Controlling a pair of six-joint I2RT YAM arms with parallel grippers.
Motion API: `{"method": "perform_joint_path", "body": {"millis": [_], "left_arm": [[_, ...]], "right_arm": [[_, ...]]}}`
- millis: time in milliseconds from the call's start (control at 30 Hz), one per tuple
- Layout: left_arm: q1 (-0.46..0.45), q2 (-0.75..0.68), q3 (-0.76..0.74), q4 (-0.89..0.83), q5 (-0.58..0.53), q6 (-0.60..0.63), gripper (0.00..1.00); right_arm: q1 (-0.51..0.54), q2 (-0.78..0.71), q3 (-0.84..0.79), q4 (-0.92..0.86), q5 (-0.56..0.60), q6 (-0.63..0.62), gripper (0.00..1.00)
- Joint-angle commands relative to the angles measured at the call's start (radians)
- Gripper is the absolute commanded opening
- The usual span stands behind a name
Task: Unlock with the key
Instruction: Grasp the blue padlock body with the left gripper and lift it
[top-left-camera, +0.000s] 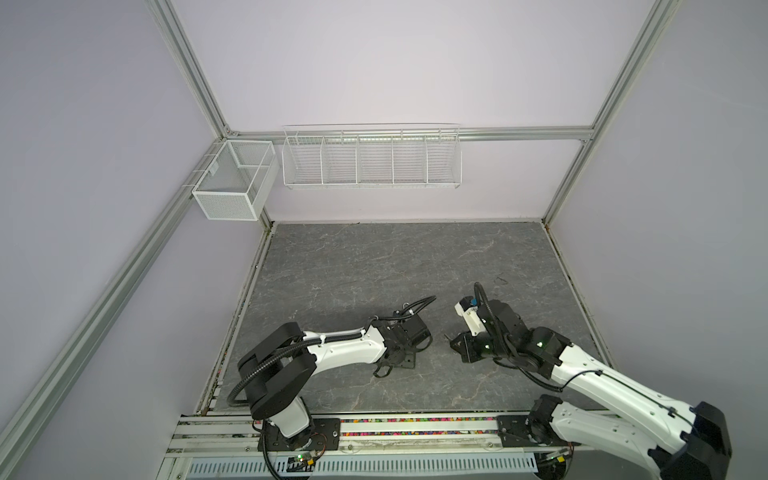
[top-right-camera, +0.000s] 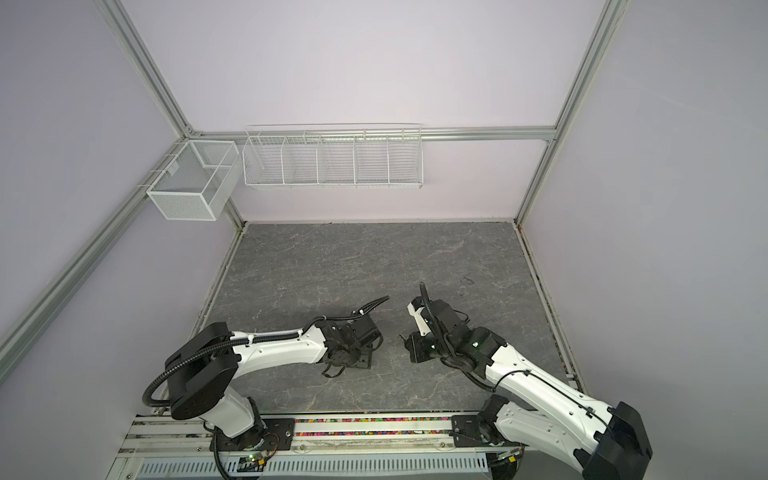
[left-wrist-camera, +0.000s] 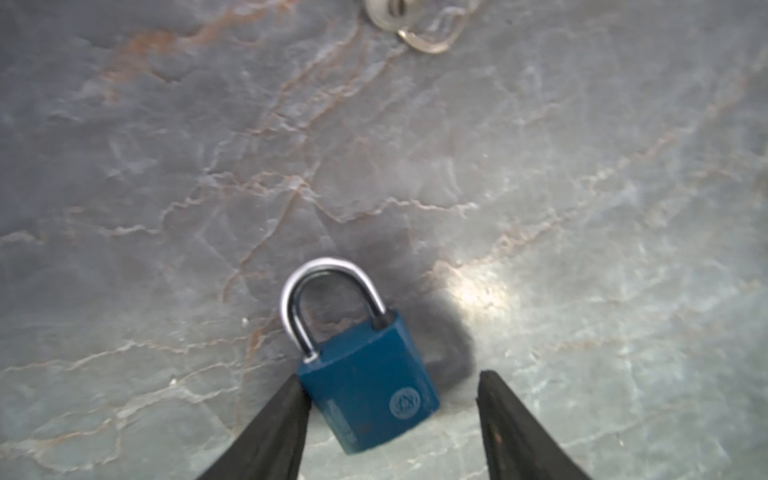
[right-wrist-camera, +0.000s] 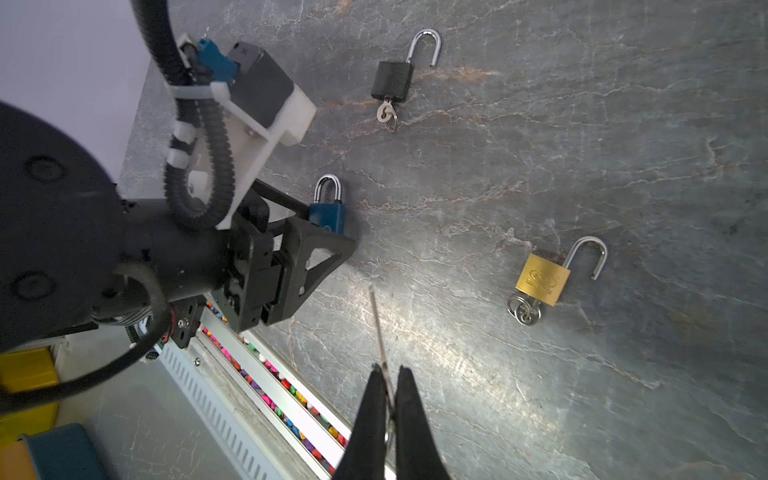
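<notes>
A blue padlock (left-wrist-camera: 370, 395) lies flat on the grey marbled table (left-wrist-camera: 166, 166) with its steel shackle (left-wrist-camera: 328, 270) closed. My left gripper (left-wrist-camera: 390, 376) is open and straddles the lock's body: one fingertip (left-wrist-camera: 297, 386) touches its side, the other (left-wrist-camera: 488, 386) stands apart from it. The right wrist view shows the same padlock (right-wrist-camera: 328, 216) between the left gripper's fingers (right-wrist-camera: 328, 253). My right gripper (right-wrist-camera: 388, 370) is shut on the key (right-wrist-camera: 378, 328); its thin blade sticks out past the fingertips towards the blue padlock, a short way off. Both top views hide the lock under the left arm.
A black padlock (right-wrist-camera: 392, 81) and a brass padlock (right-wrist-camera: 542, 280) lie on the table with open shackles and keys in them. A rail of coloured beads (right-wrist-camera: 282, 390) runs along the front edge. Wire baskets (top-left-camera: 372, 160) hang on the back wall.
</notes>
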Motion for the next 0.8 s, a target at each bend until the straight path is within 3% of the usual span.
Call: {"method": "perform_joint_path", "body": {"millis": [0, 267, 533, 767], "left_arm": [[-0.001, 0.033, 0.059, -0.106, -0.078, -0.088, 0.62], [-0.001, 0.083, 0.088, -0.086, -0.028, -0.171, 0.56], [0.000, 0.112, 0.100, -0.093, -0.032, -0.217, 0.49], [-0.001, 0.113, 0.097, -0.099, -0.036, -0.240, 0.44]], "right_arm": [[-0.007, -0.020, 0.000, -0.016, -0.016, 0.000, 0.06], [-0.012, -0.049, -0.011, 0.015, -0.047, -0.038, 0.07], [-0.009, -0.070, 0.031, -0.003, -0.054, -0.170, 0.07], [-0.008, -0.067, 0.048, -0.022, -0.048, -0.173, 0.06]]}}
